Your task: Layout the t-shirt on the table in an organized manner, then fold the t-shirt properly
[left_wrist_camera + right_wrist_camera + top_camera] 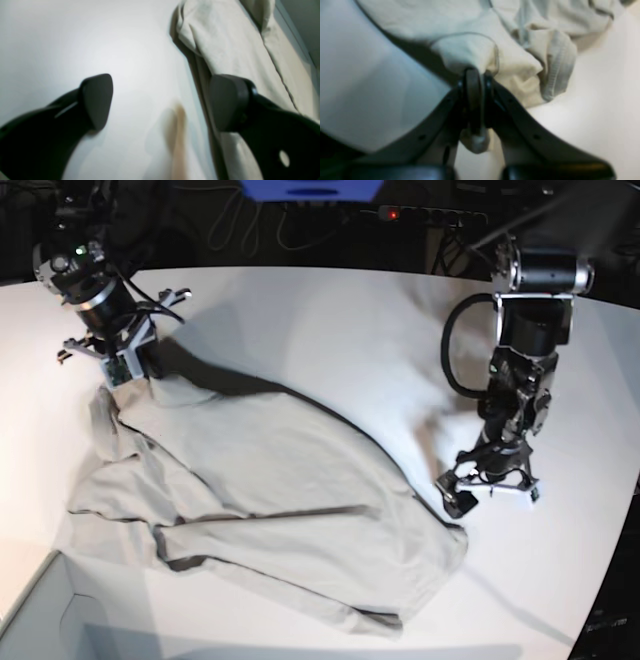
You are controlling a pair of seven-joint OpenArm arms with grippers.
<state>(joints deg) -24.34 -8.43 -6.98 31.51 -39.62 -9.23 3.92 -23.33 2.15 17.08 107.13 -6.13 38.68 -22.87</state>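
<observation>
The beige-grey t-shirt [280, 490] lies spread but creased across the left and middle of the white table [330, 330]. At the back left, my right gripper [128, 372] is shut on a bunched fold of the t-shirt [520, 67]. In the right wrist view the gripper [477, 75] pinches the cloth between its fingers. My left gripper [490, 492] hangs open just above the table, beside the garment's right edge. In the left wrist view its gripper [162, 102] holds nothing; one finger sits over bare table [75, 37], the other over the t-shirt [237, 50].
A pale box corner [40, 620] sits at the front left, by the table edge. Cables and a power strip [420, 215] run behind the table's far edge. Bare tabletop shows at the back and to the right of the garment.
</observation>
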